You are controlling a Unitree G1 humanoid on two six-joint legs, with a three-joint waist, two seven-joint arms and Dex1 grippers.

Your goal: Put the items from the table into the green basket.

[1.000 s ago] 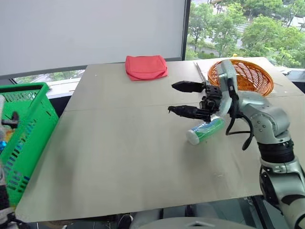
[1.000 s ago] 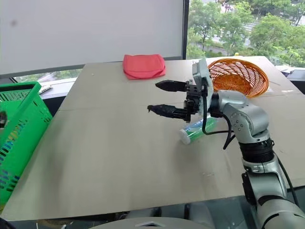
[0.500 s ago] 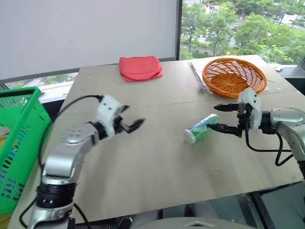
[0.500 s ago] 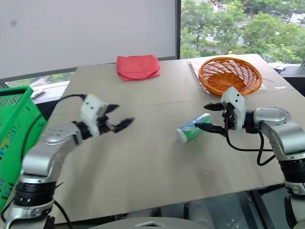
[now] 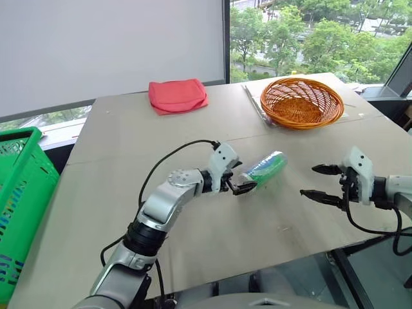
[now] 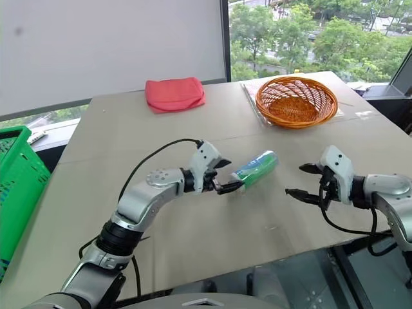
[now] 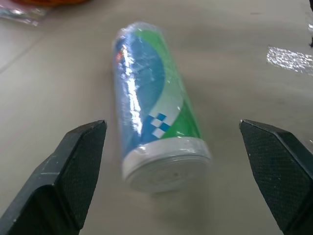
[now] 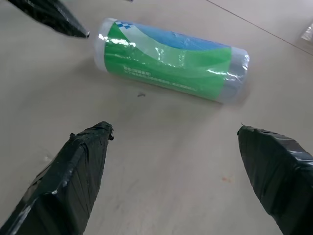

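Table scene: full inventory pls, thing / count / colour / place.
table: 1, grey-beige, seam across it
cylindrical container: 1, green, blue and white, lying mid-table
green basket: 1, bright green, off the table's left edge
wicker basket: 1, orange, far right of table
cloth: 1, red, folded, far edge of table
left hand: 1, black fingers, open at the container's near end
right hand: 1, black fingers, open, right of container

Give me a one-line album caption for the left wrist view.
Open left gripper lined up on the container lying on the table.
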